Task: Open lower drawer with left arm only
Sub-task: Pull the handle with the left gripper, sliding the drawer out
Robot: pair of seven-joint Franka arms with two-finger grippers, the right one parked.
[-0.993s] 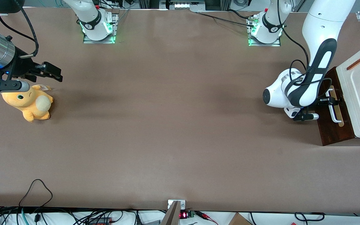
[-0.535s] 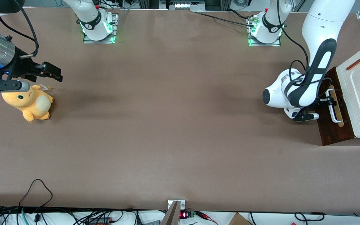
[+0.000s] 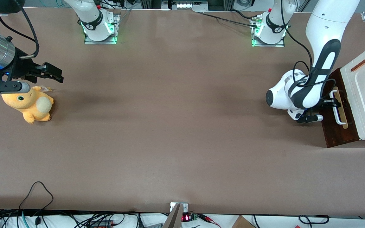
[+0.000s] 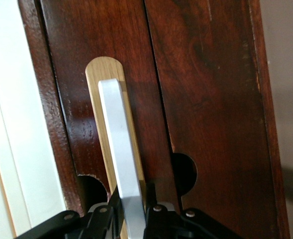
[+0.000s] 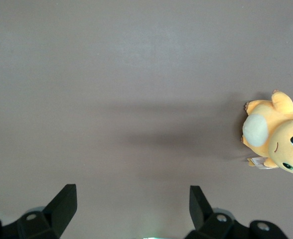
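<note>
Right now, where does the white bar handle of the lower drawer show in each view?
Front: white bar handle on the lower drawer, gripper at it.
Left wrist: handle, fingers around it.
Right wrist: not in it.
Shared landmark: the pale wood strip.

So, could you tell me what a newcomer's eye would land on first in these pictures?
Probably the big white left arm bent over the dark wood lower drawer at its end of the table, its gripper shut on the white handle. Next, the orange plush toy lying toward the parked arm's end.
</note>
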